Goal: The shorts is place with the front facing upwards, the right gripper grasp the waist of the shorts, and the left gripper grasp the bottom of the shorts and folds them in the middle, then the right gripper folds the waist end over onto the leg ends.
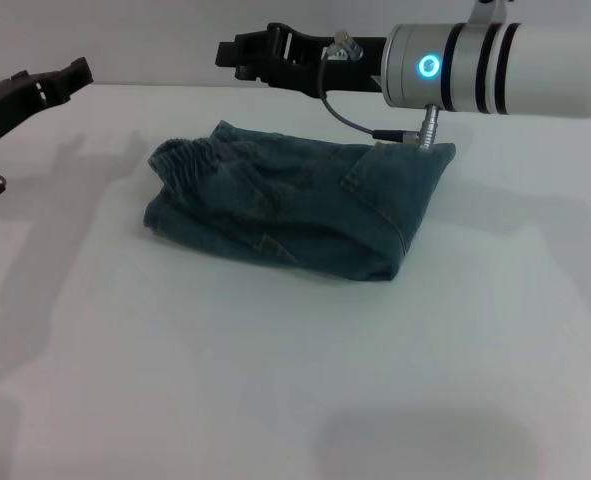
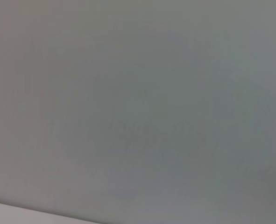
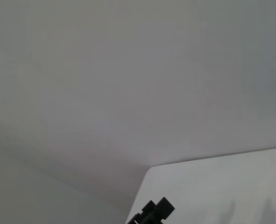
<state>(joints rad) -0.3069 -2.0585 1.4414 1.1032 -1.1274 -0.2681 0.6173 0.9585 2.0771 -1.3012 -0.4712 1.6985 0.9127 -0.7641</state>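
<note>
The shorts (image 1: pixel 295 205) lie folded into a compact blue-green denim bundle in the middle of the white table (image 1: pixel 275 380). The waist of the shorts (image 1: pixel 183 160), a puckered gathered band, sits on top at the bundle's left end. A smooth folded edge (image 1: pixel 410 215) forms the right end. The leg ends are under the upper layers and I cannot make them out. My right gripper (image 1: pixel 237 52) hovers above and behind the bundle, pointing left, clear of the cloth. My left gripper (image 1: pixel 63 78) hangs at the far left, well apart from the shorts. Neither holds anything.
The silver right forearm (image 1: pixel 515 68) with its blue light ring spans the top right, and a cable (image 1: pixel 360 125) hangs down close to the bundle's far right corner. Both wrist views show only a pale wall and table; a small black part (image 3: pixel 154 212) sits at one edge.
</note>
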